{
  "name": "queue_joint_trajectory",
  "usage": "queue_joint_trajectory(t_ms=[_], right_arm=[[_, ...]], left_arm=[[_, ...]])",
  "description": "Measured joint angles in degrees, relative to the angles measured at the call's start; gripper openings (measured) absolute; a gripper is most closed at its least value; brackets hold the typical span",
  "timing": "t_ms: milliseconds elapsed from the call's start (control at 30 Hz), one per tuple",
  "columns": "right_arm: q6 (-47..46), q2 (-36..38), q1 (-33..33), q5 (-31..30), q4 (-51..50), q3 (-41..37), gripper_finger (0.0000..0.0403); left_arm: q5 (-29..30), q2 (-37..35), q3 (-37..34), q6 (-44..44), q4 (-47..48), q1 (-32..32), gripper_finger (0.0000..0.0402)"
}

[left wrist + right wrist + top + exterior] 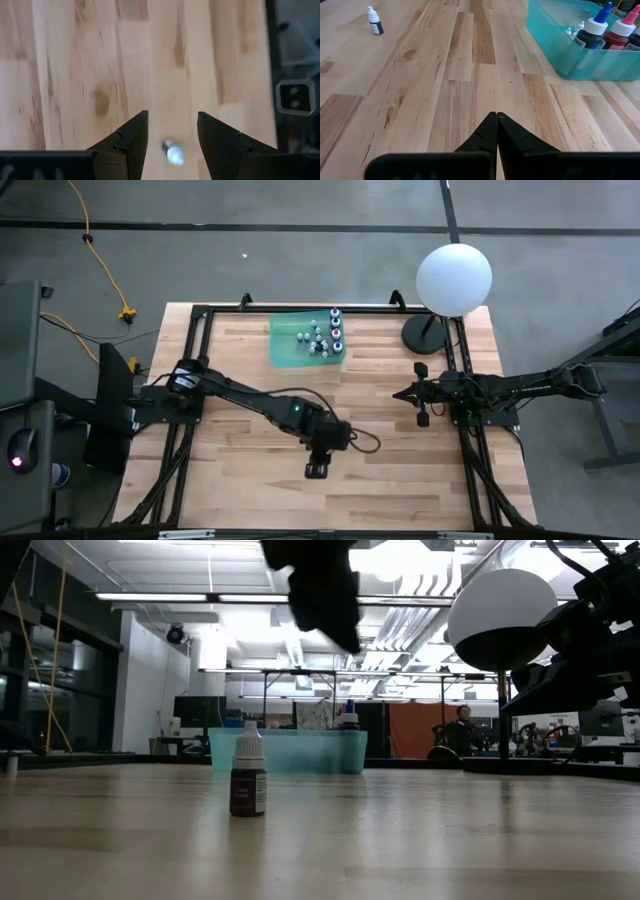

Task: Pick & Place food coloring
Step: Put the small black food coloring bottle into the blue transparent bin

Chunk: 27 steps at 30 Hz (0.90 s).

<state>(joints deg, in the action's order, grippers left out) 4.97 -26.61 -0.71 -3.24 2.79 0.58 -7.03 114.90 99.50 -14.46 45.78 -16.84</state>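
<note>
The left gripper (172, 135) hangs above the front middle of the table (240, 480), its fingers spread, with nothing between them. Directly below stands one small dark bottle (248, 778) of food coloring, upright and alone on the wood; its white cap shows in the gap between the fingers.

In the inspector's judgement the step in hand is either a pick or a release just made. For a pick, the approach should be straight down, cap centred, closing on the body below the cap so that the bottle does not tip.

The right gripper (496, 131) waits by the table's right edge, fingers pressed together. Its wrist view shows the teal bin (555, 55) holding further bottles (592, 32). The low view confirms the gripper's clearance above the lone bottle; the high view shows the bin at the back of the table, well apart from it.
</note>
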Motion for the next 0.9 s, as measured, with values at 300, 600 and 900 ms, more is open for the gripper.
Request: queue_joint_trajectory(t_ms=[300, 600, 900], right_arm=[[0.00, 0.00, 0.00, 0.01, 0.01, 0.01, 0.0000], [-0.02, 0.00, -0.02, 0.00, 0.00, 0.02, 0.0000], [0.00, -0.01, -0.01, 0.00, 0.00, 0.01, 0.0000]], left_arm=[[1.69, 0.59, -2.80, 2.93, 4.24, -2.58, 0.0163], [2.74, 0.59, -6.75, 2.12, 3.63, -5.51, 0.0163], [4.64, 0.59, -10.38, 2.14, -0.24, -5.70, 0.0163]])
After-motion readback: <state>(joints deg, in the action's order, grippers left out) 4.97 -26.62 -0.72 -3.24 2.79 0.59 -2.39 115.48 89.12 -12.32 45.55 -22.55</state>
